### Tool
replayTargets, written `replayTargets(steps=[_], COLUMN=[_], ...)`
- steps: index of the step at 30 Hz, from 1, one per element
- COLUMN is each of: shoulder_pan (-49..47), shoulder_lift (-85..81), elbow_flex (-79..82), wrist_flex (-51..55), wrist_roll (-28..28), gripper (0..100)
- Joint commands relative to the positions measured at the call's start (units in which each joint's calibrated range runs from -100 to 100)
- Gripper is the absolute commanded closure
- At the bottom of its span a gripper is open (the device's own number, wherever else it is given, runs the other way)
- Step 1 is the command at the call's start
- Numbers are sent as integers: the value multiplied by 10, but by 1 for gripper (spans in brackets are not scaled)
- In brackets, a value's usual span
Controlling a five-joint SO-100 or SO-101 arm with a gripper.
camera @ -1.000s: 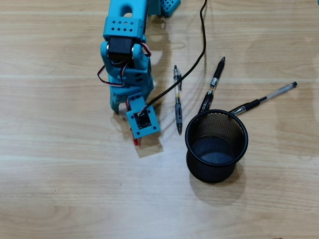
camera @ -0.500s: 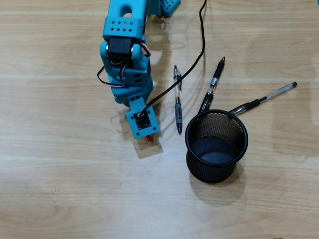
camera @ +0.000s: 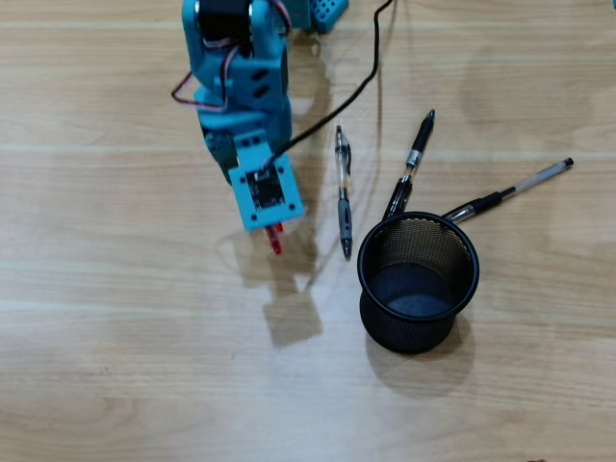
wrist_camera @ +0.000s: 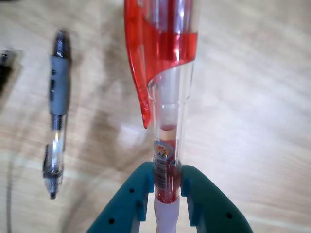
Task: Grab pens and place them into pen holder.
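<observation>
My teal gripper is shut on the red and clear pen, which sticks straight out from the jaws and is off the table. From overhead only the pen's red end peeks out under the wrist camera block; the gripper itself is hidden there. The grey and clear pen lies just right of the arm and shows in the wrist view at left. An all-black pen and a clear stick pen lie with their ends at the black mesh pen holder, which stands upright to the right.
A black cable runs from the wrist camera up across the wooden table. The teal arm body fills the upper left of the overhead view.
The arm has pulled back toward the top of the overhead view and lifted. The red pen has come up off the table with it, its shadow now separate below.
</observation>
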Motion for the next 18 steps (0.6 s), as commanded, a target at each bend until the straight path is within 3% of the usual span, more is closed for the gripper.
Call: replayTargets(steps=[1, 10, 14, 18], shoulder_pan=[14, 31, 8, -64], shoulder_lift=[-117, -252, -270, -285], elbow_flex=[-9, -8, -14, -16], wrist_flex=[30, 106, 74, -4], wrist_roll=[-1, -2, -10, -71], gripper=[98, 98, 98, 98])
